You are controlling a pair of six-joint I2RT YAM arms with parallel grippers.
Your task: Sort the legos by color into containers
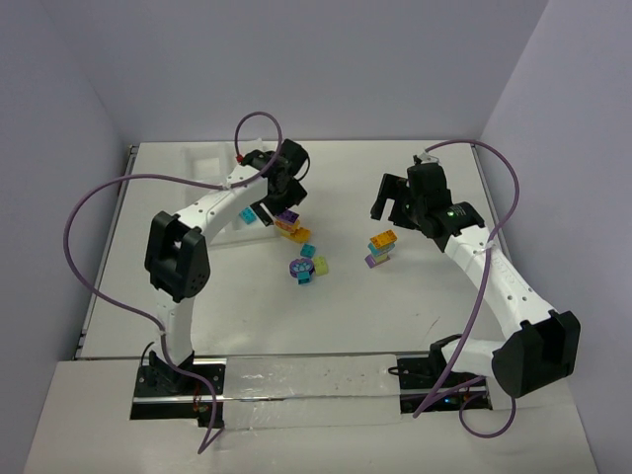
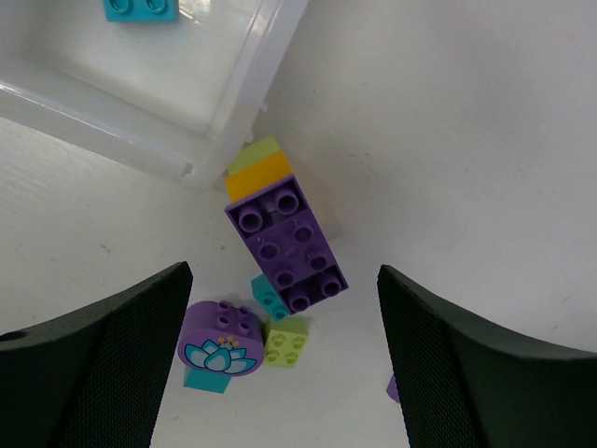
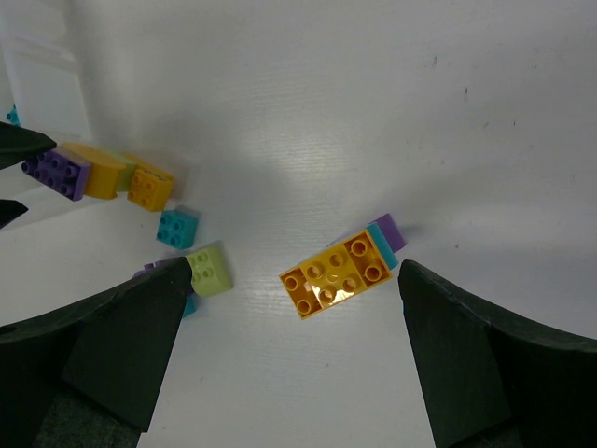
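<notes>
The white tray [image 1: 202,163] lies at the far left, partly under my left arm; one teal brick [image 2: 140,7] lies in its near compartment. My left gripper [image 1: 286,193] is open above a purple, orange and lime clump [image 2: 284,245] just outside the tray corner [image 2: 233,103]. Nearer lie a purple lotus brick on a teal one [image 2: 220,338], a lime brick [image 2: 286,342] and a small teal brick [image 2: 269,297]. My right gripper [image 1: 393,197] is open and empty above an orange, teal and purple clump [image 3: 338,273].
The two brick groups lie about mid-table, the left one [image 1: 299,267] and the right clump [image 1: 381,245] a short gap apart. White walls enclose the table on three sides. Purple cables loop above both arms.
</notes>
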